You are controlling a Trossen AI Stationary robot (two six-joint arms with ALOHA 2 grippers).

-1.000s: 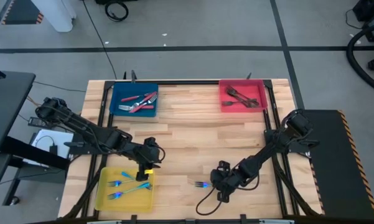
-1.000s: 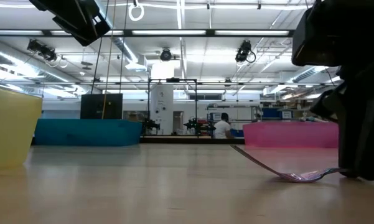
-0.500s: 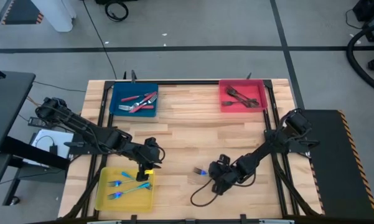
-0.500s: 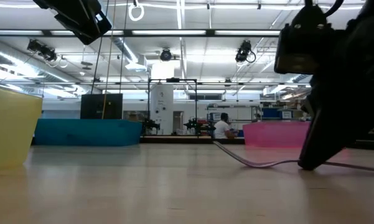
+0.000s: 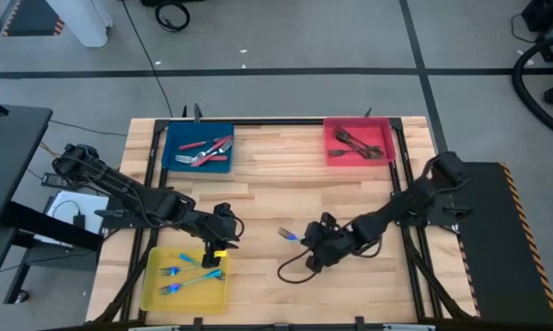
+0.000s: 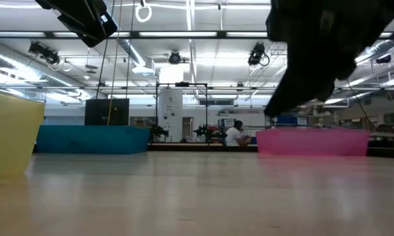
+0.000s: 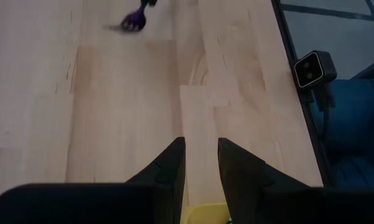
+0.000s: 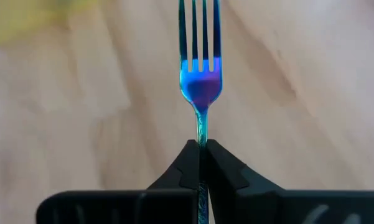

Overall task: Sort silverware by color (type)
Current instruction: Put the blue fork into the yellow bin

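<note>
Silverware lies sorted across three trays on the wooden desk [image 5: 285, 198], with one piece up in the air. The right gripper [image 8: 201, 155] has its jaws pinched shut on the thin handle of a shiny blue fork [image 8: 200, 59], tines pointing straight out ahead of the wrist, its neck shading to purple. From above, that fork [image 5: 289, 235] sticks out of the right gripper [image 5: 305, 241] toward the left arm, near the middle of the desk and between the yellow tray and the right arm. At table height the desk surface shows no fork lying on it — only the dark bulk of the right arm hanging above the pink tray [image 6: 313, 141].

The left gripper [image 5: 213, 256] hangs just over the far edge of the yellow tray [image 5: 151, 276]; its jaws stand a little apart with nothing between them, as the left wrist view [image 7: 200, 165] shows.

Inside the yellow tray lie several blue forks [image 5: 186, 274]. The blue tray [image 5: 174, 147], at the far left of the desk, holds red-handled pieces [image 5: 207, 149]. The pink tray [image 5: 333, 145], at the far right, holds dark grey metal pieces [image 5: 357, 141].

Far back in the room a person [image 6: 235, 134] sits in a white top.
</note>
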